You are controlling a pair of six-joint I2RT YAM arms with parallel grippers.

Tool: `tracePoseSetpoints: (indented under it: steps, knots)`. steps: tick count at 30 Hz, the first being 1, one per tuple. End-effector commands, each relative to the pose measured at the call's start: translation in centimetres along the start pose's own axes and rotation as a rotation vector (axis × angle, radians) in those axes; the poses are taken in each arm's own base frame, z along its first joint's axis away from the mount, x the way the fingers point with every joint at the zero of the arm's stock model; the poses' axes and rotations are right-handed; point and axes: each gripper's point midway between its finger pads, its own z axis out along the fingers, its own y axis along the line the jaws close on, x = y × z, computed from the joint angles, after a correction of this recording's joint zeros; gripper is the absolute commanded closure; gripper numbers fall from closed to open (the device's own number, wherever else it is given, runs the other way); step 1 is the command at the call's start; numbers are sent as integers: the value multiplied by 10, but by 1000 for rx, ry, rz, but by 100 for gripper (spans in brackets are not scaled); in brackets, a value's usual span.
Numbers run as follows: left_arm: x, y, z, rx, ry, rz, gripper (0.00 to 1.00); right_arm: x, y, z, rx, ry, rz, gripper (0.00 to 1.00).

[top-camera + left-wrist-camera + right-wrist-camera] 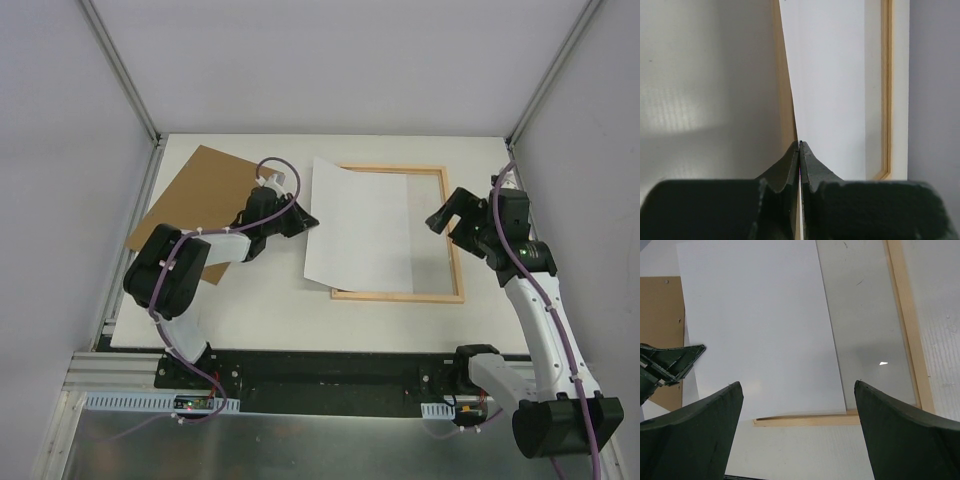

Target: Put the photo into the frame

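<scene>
On the bench [260, 320], the photo [360, 225] lies white side up across the left part of the frame [400, 295]. Its printed face is turned down and hidden. The sheet covers most of the frame's left rail and overhangs it, and its near left corner is held up in the air beyond the frame. The frame's right rail, near rail and a strip of clear pane [865, 340] remain uncovered.

The left end effector [308, 221] sits at the photo's left edge. From the left wrist, its end effector [800, 145] has both fingers pressed together with the edge of the photo [830, 75] pinched between them. The sheet's broad white face is seen there, right of the pinched edge, and the grey on the left is the bench. Only a thin tan strip shows along the sheet, and the frame's [886, 75] far rail stands further right.

The right end effector [450, 225] hangs over the frame's right rail with its fingers spread, gripping nothing. Its wrist camera shows the end effector [796, 384] above the photo [760, 325] and frame [905, 315]. The left end effector's rear [675, 362] is cut off at that picture's edge.

A brown board [205, 185] lies at the back left, partly hidden under the left arm.
</scene>
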Motion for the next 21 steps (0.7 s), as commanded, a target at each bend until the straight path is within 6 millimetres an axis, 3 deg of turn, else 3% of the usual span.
tracePoseSetpoints:
  steps: [1,21]
  knots:
    - [-10,-41,9,138,-25,22,100,-11,5,3,-24,-33,-21,5]
    - [15,-61,59,144,-28,-7,100,-11,5,8,-23,-16,-44,5]
